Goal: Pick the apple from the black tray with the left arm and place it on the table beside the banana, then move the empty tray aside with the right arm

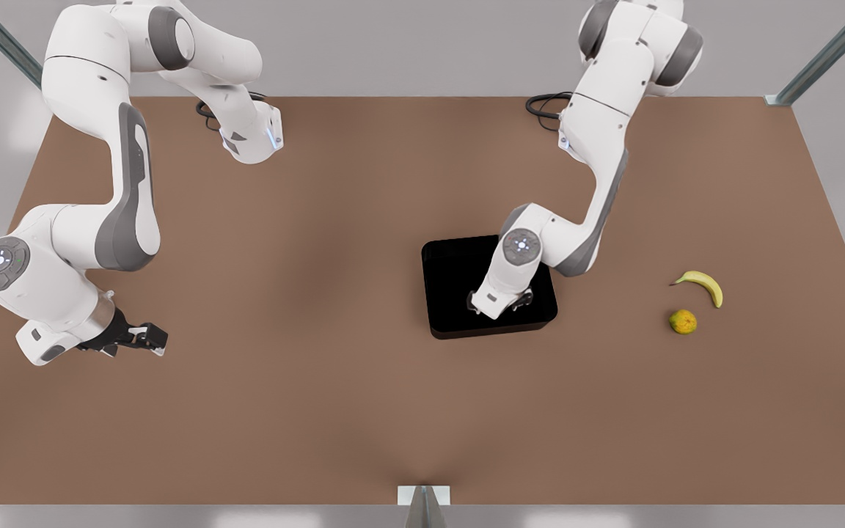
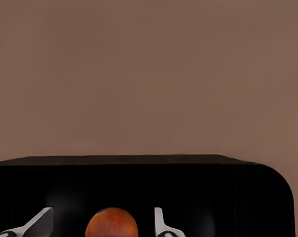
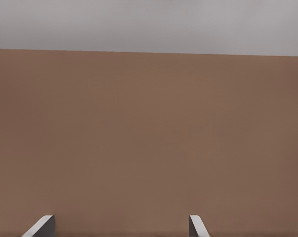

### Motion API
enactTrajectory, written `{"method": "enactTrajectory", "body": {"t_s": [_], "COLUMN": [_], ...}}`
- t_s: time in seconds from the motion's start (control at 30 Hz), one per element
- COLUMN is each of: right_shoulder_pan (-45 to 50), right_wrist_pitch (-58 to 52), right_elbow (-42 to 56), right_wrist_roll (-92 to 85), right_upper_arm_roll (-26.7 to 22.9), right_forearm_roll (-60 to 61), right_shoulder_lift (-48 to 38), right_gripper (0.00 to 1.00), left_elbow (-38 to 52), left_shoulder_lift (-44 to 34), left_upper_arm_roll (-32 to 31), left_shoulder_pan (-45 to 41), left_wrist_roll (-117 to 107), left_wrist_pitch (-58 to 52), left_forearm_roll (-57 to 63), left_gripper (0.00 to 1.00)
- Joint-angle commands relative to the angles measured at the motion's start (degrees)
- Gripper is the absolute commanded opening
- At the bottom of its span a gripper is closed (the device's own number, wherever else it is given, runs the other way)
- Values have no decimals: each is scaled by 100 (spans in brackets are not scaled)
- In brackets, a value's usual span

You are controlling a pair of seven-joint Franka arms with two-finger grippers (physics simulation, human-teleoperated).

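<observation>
Left wrist view: left gripper (image 2: 102,224) fingers spread (untouching) around apple (image 2: 111,223); right gripper (image 3: 121,226) fingers spread, empty.

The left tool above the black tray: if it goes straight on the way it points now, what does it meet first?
Most likely the apple. It sits between the open fingers of the left tool, inside the black tray. Past it lies the tray floor; depth is hard to judge.

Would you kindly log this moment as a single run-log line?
left tool: open, over black tray, astride apple | right tool: open, waiting over table | banana: on table
</observation>
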Motion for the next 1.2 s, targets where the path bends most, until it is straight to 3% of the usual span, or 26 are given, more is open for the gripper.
{"method": "enactTrajectory", "body": {"t_s": [0.0, 0.13, 1.07, 1.1, 1.13, 1.17], "right_shoulder_pan": [0, 0, 9, 9, 9, 9], "right_wrist_pitch": [-7, -16, -7, -7, -7, -7], "right_elbow": [3, 3, 3, 3, 3, 3], "right_wrist_roll": [-17, -17, -17, -17, -17, -17], "right_upper_arm_roll": [0, 0, 0, 0, 0, 0], "right_forearm_roll": [4, -13, -13, -13, -13, -13], "right_shoulder_lift": [-8, -8, 1, 1, 1, 1], "right_gripper": [100, 100, 100, 100, 100, 100], "left_elbow": [-79, -765, -1204, -1204, -1213, -1213], "left_shoulder_lift": [14, -259, 198, 190, 181, 172], "left_upper_arm_roll": [1, 1, 19, 19, 19, 19], "left_shoulder_pan": [-9, -159, -361, -361, -361, -361], "left_wrist_roll": [-862, -976, -1556, -1618, -1618, -1618], "left_wrist_pitch": [221, 625, 1557, 1557, 1557, 1548], "left_forearm_roll": [37, 292, 801, 801, 801, 810], "left_gripper": [100, 100, 99, 79, 69, 69]}}
